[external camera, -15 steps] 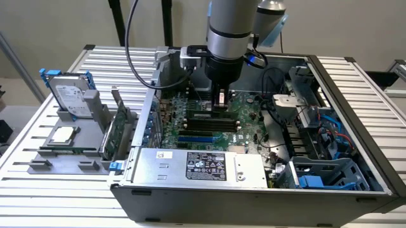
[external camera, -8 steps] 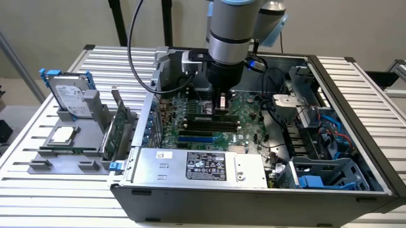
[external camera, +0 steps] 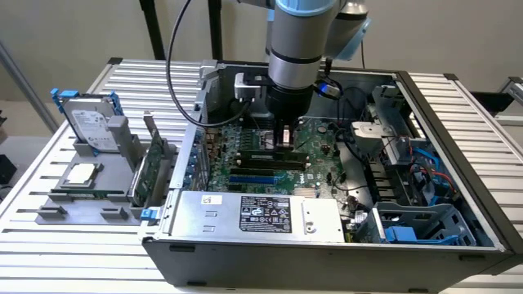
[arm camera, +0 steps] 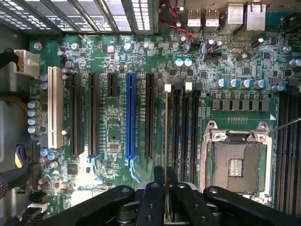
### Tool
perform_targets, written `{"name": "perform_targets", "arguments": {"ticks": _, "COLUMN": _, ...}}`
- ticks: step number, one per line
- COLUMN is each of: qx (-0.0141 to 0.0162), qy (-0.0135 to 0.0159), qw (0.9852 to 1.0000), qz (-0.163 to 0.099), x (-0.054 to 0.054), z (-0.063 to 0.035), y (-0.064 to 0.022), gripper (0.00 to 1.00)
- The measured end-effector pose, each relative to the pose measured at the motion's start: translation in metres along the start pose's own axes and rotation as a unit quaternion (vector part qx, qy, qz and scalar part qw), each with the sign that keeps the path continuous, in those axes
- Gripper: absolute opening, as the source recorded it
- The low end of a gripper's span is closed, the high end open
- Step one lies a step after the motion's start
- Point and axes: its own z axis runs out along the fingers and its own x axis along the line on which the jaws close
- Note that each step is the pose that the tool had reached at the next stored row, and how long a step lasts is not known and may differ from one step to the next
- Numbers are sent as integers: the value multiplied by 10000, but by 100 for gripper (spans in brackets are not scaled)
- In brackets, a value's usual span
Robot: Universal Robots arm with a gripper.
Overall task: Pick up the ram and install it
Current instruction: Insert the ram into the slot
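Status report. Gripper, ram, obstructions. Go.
Gripper down inside the open case, shut on the ram. Ram held edge-on over the motherboard's memory slots, not seated. Nothing seen blocking the slots.

i see even, soft light in both views; the case interior sits in mild shadow, and the gripper looks blurred close up.
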Motion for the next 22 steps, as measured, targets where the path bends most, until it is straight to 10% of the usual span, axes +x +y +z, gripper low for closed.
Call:
{"name": "perform_targets", "arguments": {"ticks": 6, "qx": 7, "qy": 26, "qw": 10000, "qz": 27, "x": -42, "z": 72, "y": -1, "gripper": 0}}
{"name": "perform_targets", "arguments": {"ticks": 13, "qx": 12, "qy": 137, "qw": 9999, "qz": 31, "x": -72, "z": 109, "y": -1, "gripper": 0}}
{"name": "perform_targets", "arguments": {"ticks": 22, "qx": 11, "qy": 161, "qw": 9999, "qz": 39, "x": -90, "z": 116, "y": -1, "gripper": 0}}
